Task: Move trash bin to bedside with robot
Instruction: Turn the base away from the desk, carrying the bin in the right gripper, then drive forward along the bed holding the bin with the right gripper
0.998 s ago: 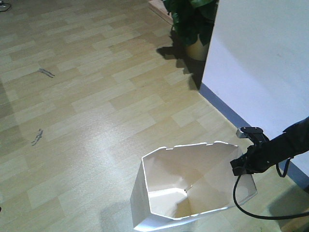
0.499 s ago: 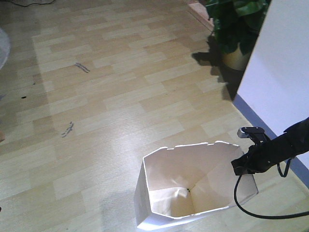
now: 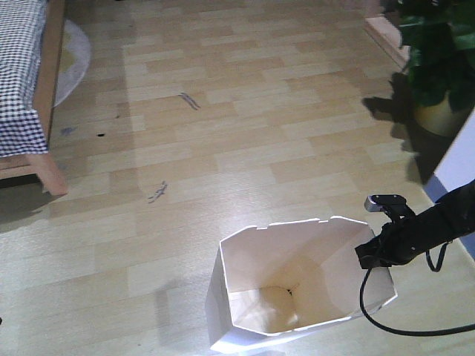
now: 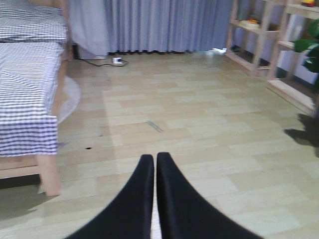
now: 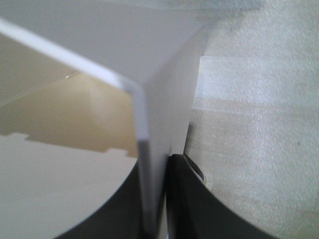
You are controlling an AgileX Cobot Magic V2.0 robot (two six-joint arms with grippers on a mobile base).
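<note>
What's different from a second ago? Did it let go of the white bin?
No. The view swung: the potted plant and floor scuffs slid right, and the bed came into sight at left. The trash bin keeps its spot in frame, and the right gripper still has its fingers clamped on the rim.

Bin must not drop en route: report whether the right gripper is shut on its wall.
Shut. The right gripper pinches the trash bin's thin wall, one black finger on each side.
</note>
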